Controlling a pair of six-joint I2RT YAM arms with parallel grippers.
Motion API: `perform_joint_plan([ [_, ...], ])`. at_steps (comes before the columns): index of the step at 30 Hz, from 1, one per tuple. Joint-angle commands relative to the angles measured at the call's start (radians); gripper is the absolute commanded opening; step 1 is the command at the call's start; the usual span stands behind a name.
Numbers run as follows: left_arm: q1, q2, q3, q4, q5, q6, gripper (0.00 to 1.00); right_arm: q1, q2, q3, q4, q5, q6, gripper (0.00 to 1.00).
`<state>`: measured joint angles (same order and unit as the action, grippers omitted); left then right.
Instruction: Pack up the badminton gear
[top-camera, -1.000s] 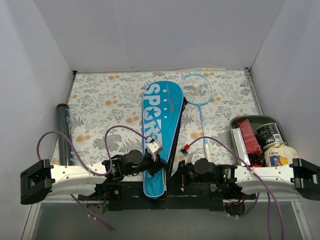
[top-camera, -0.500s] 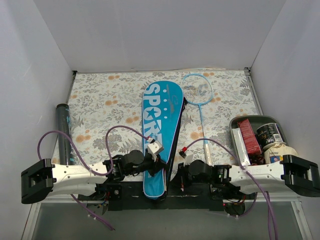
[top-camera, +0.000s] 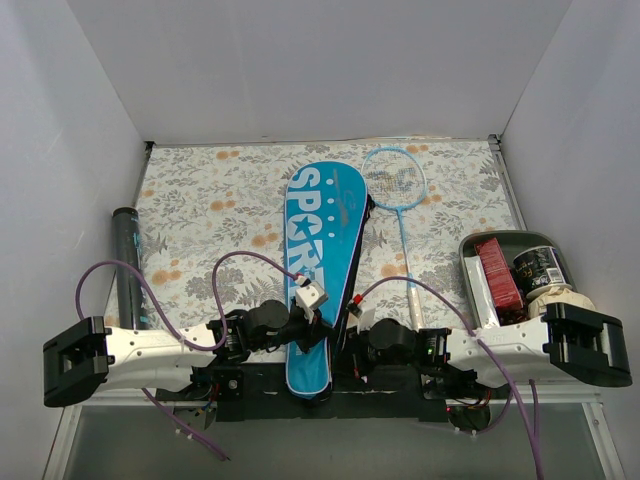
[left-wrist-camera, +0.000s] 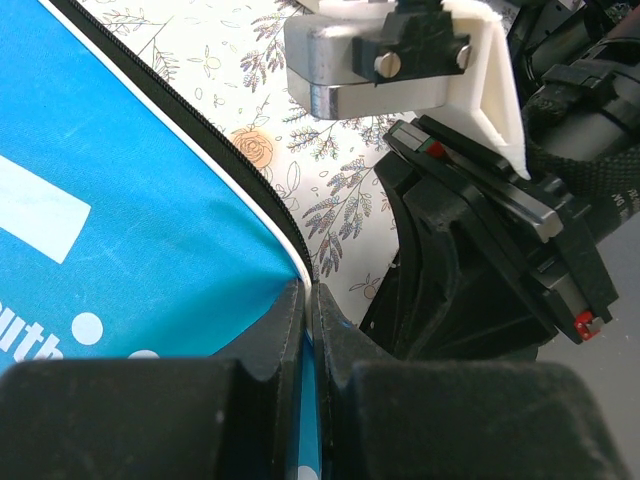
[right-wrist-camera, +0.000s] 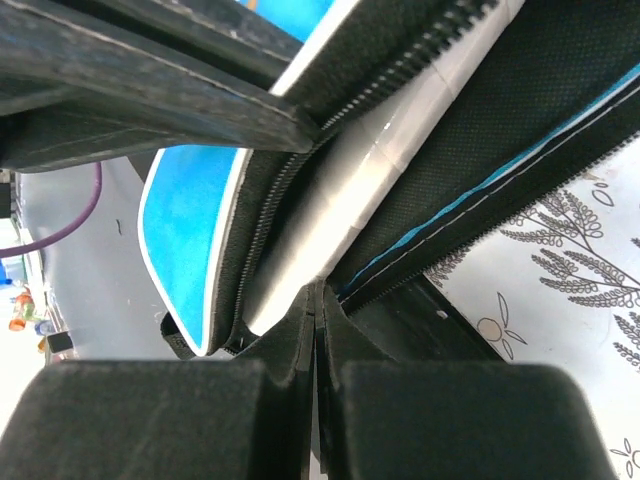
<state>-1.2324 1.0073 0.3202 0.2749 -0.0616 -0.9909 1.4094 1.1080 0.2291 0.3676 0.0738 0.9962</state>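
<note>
The blue cover (top-camera: 320, 240) lettered "SPORT" lies lengthwise at the middle of the floral mat. My left gripper (top-camera: 316, 322) is shut on its right zip edge near the bottom; the left wrist view shows blue fabric (left-wrist-camera: 120, 200) pinched at the left gripper (left-wrist-camera: 308, 300). My right gripper (top-camera: 350, 342) is shut, its tips (right-wrist-camera: 318, 300) against the cover's open seam, where a white racket handle (right-wrist-camera: 360, 190) lies inside. A light-blue racket (top-camera: 396, 180) lies right of the cover. The black tube (top-camera: 127, 262) lies at the left. No shuttlecocks are in view.
A grey tray (top-camera: 468, 243) with food packets and cans stands at the right, next to the right arm. White walls close in the mat on three sides. Purple cables loop over both arms. The right arm's wrist (left-wrist-camera: 480, 260) sits close beside my left gripper.
My right gripper has barely moved sideways, staying at the cover's lower right edge. The left gripper has stayed on the cover.
</note>
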Motion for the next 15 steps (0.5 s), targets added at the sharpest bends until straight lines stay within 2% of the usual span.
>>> perform_joint_plan([
  [1, -0.001, -0.018, 0.007, 0.044, -0.007, 0.015, 0.0, 0.01, -0.03, 0.033, 0.037, 0.014, -0.013, 0.01],
  [15, -0.001, -0.035, -0.003, 0.044, -0.01, 0.011, 0.0, 0.02, 0.029, 0.039, 0.071, 0.007, -0.008, 0.01],
])
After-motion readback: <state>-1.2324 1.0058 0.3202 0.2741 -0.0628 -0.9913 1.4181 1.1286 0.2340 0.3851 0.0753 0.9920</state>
